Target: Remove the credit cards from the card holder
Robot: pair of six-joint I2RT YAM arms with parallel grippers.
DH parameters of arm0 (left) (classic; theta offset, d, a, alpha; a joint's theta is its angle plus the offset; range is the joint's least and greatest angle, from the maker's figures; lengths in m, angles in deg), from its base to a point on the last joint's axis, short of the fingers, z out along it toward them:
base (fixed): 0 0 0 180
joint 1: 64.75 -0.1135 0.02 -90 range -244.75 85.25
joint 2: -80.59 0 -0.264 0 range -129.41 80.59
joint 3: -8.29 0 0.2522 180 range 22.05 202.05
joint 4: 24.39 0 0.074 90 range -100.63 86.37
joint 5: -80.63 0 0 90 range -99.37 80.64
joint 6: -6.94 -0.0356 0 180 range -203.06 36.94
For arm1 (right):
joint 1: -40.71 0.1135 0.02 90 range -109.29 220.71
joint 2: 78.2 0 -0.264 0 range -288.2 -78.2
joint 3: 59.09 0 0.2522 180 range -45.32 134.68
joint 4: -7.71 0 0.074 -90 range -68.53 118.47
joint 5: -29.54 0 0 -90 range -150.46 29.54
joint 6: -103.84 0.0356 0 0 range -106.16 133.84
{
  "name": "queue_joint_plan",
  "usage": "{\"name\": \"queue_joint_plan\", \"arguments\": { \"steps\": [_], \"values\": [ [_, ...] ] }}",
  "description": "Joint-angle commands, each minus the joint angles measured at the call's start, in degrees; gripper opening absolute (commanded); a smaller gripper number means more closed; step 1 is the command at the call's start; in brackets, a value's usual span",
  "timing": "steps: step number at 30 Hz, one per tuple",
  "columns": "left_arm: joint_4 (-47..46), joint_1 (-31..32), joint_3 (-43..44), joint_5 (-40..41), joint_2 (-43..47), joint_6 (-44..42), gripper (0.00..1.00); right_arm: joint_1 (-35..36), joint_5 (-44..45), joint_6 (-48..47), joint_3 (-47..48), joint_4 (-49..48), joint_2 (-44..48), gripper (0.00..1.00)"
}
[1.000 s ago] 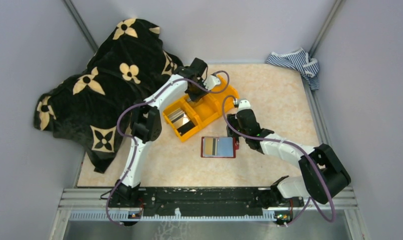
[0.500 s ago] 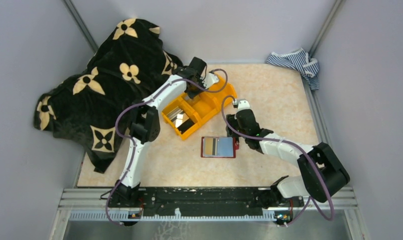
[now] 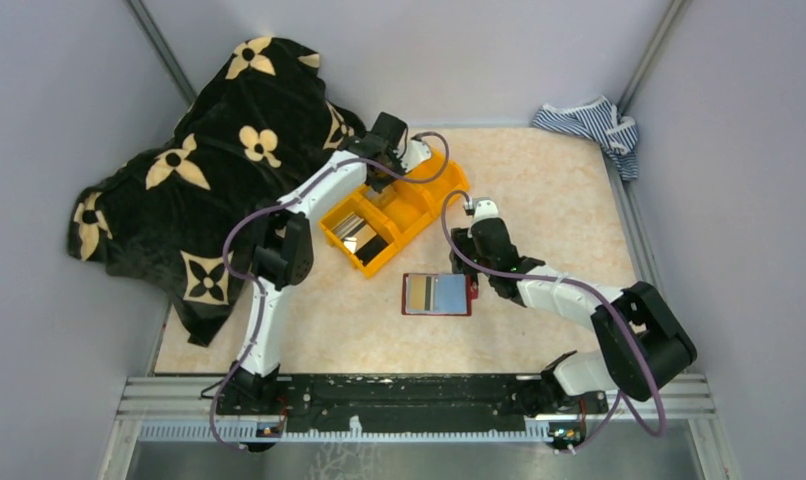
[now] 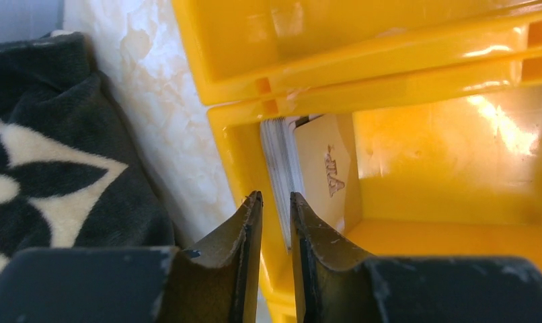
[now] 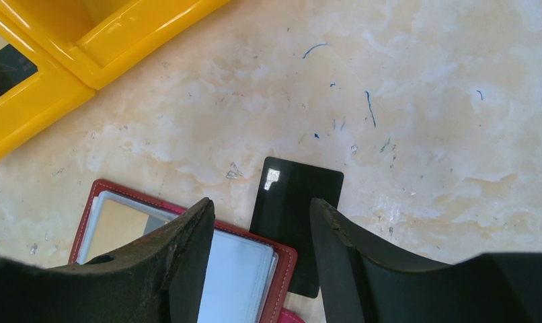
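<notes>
The card holder (image 3: 436, 294) lies open on the table, dark red with light blue pockets (image 5: 235, 276). My right gripper (image 5: 260, 202) hovers open over its right edge. A black credit card (image 5: 296, 202) lies flat on the table there, one end tucked under the holder's rim. More credit cards (image 3: 355, 233) are in the orange bin (image 3: 424, 210). In the left wrist view, a beige card (image 4: 325, 168) and several white-edged ones stand against the bin wall. My left gripper (image 4: 275, 198) is shut on that bin wall, one finger outside and one inside.
A black blanket with pale flower shapes (image 3: 209, 150) covers the table's left side, right beside the bin (image 4: 53, 168). A striped cloth (image 3: 589, 125) is bunched in the back right corner. Grey walls enclose the table.
My left gripper has moved a little to the left and back, dragging the orange bin with it. The right gripper and the card holder have stayed where they were.
</notes>
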State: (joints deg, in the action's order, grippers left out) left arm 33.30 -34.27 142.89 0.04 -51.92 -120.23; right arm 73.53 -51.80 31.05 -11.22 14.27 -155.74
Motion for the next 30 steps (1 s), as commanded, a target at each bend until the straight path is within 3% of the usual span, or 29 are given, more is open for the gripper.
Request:
{"name": "queue_joint_plan", "arguments": {
  "steps": [1, 10, 16, 20, 22, 25, 27, 28, 29, 30],
  "values": [
    [-7.9, -0.4, -3.7, -1.2, 9.2, 1.1, 0.29, -0.4, -0.3, 1.0, -0.4, -2.7, 0.4, 0.55],
    [-19.4, 0.0, -13.5, -8.7, 20.0, 6.0, 0.31, -0.4, -0.8, 1.1, 1.0, -1.5, 2.6, 0.55],
    [-33.7, -0.1, -30.8, -11.2, 30.7, 21.9, 0.33, -0.4, -0.3, 0.8, 4.4, -1.3, 1.3, 0.52],
    [-55.1, 0.0, -54.3, -8.0, 40.7, 36.3, 0.37, -1.7, -0.8, 1.6, 10.0, -2.8, -2.1, 0.21],
    [-61.1, 0.1, -61.8, -5.1, 44.9, 42.7, 0.39, -3.6, -3.7, 2.7, 12.3, -4.4, -3.7, 0.08],
    [-63.4, 1.3, -68.0, -2.0, 49.5, 47.3, 0.42, -4.3, -5.5, 2.5, 16.7, -3.2, -6.1, 0.02],
    [-63.9, 4.2, -70.5, 2.7, 52.2, 47.0, 0.71, -4.3, -7.6, 2.2, 17.7, -3.2, -6.5, 0.03],
    [-64.6, 6.3, -71.6, 5.2, 53.2, 45.9, 0.88, -4.3, -9.2, 2.1, 17.6, -3.4, -6.5, 0.1],
    [-65.6, 8.6, -72.9, 7.4, 54.1, 45.2, 0.98, -4.2, -10.6, 1.9, 17.1, -3.6, -6.5, 0.23],
    [-66.9, 9.9, -74.4, 6.6, 54.8, 44.6, 0.99, -4.1, -11.8, 1.8, 16.4, -4.0, -6.6, 0.35]
  ]
}}
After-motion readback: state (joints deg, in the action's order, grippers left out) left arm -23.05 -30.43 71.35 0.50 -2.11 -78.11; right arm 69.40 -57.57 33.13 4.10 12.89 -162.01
